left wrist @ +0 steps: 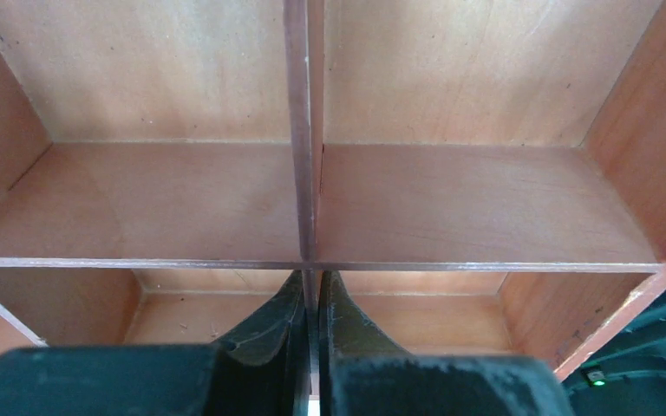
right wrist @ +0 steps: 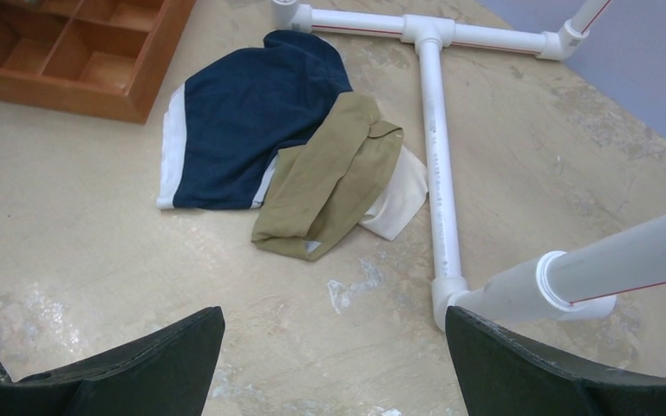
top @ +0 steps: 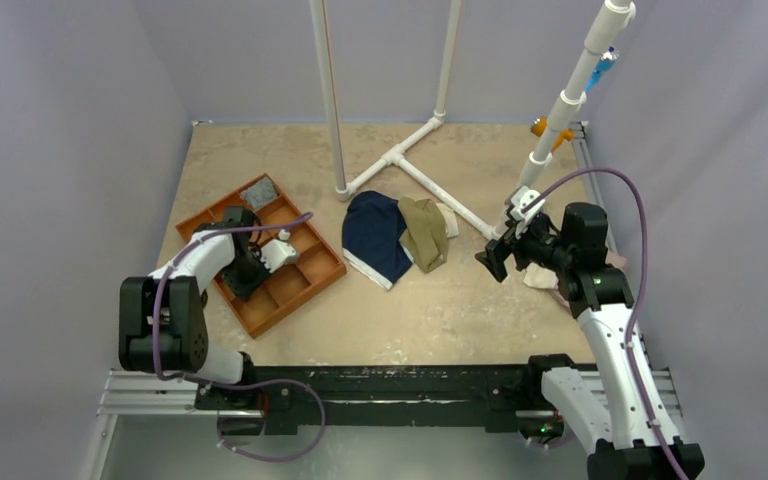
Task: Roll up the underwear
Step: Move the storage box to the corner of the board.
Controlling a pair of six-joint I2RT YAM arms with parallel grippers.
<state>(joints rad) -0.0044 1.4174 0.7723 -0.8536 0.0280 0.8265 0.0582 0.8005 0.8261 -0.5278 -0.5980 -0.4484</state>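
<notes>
The navy-blue underwear (top: 375, 235) with pale trim lies flat on the table, right of the wooden tray (top: 300, 300). In the right wrist view the underwear (right wrist: 243, 121) is partly overlapped on its right side by an olive garment (right wrist: 329, 178). My left gripper (top: 250, 275) is down inside the tray, and its jaws (left wrist: 311, 295) are shut on a thin divider wall (left wrist: 303, 173) between compartments. My right gripper (top: 490, 262) hovers open above bare table right of the clothes, with nothing between its fingers (right wrist: 334, 316).
A pale cloth (right wrist: 399, 195) peeks out under the olive garment (top: 424, 232). A white PVC pipe frame (top: 410, 165) runs on the table behind and right of the clothes, its base pipe (right wrist: 434, 130) close to my right gripper. A grey cloth (top: 258, 192) sits in a far tray compartment.
</notes>
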